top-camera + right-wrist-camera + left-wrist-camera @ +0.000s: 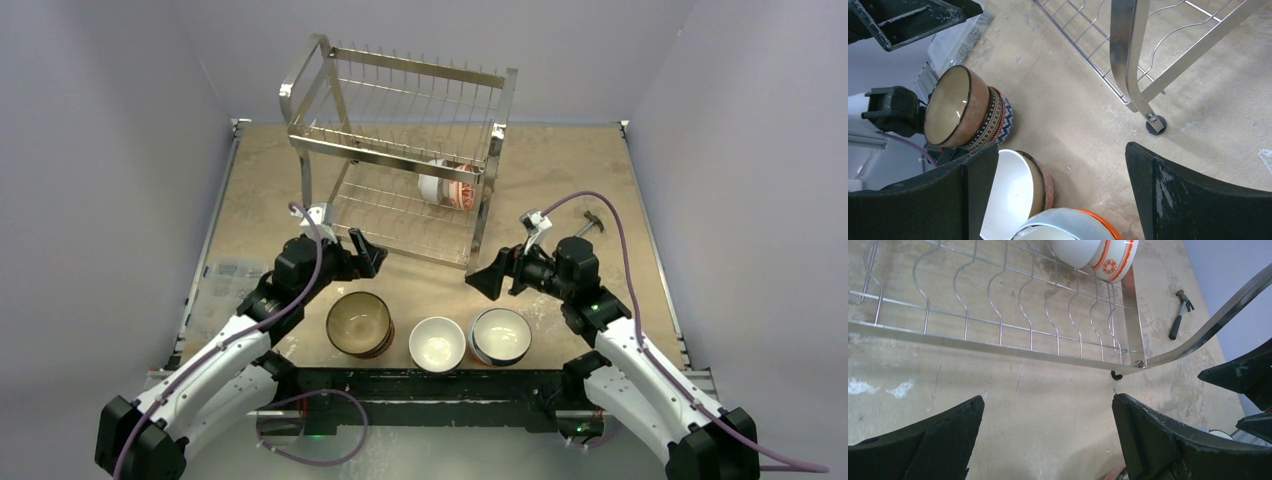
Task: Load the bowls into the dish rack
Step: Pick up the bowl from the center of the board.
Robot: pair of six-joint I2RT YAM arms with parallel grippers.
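The chrome dish rack (pixel 400 150) stands at mid-table. Two bowls lean on its lower tier at the right: a white one (pixel 1073 250) and an orange-patterned one (pixel 1113 257), seen from above as one cluster (pixel 447 184). Along the near edge sit three stacks of bowls: a brown-topped stack (pixel 358 324) (pixel 963 107), a white-topped one (pixel 437 342) (pixel 1013 192), and a pale blue one over orange (pixel 499 335) (pixel 1073 225). My left gripper (pixel 372 256) (pixel 1048 405) hangs open over bare table before the rack's front rail. My right gripper (pixel 485 280) (pixel 1062 150) is open and empty by the rack's front right foot.
A small hammer (pixel 590 222) (pixel 1180 315) lies right of the rack. A clear plastic box (pixel 228 275) (pixel 955 40) sits at the left table edge. Grey walls close in the table on three sides.
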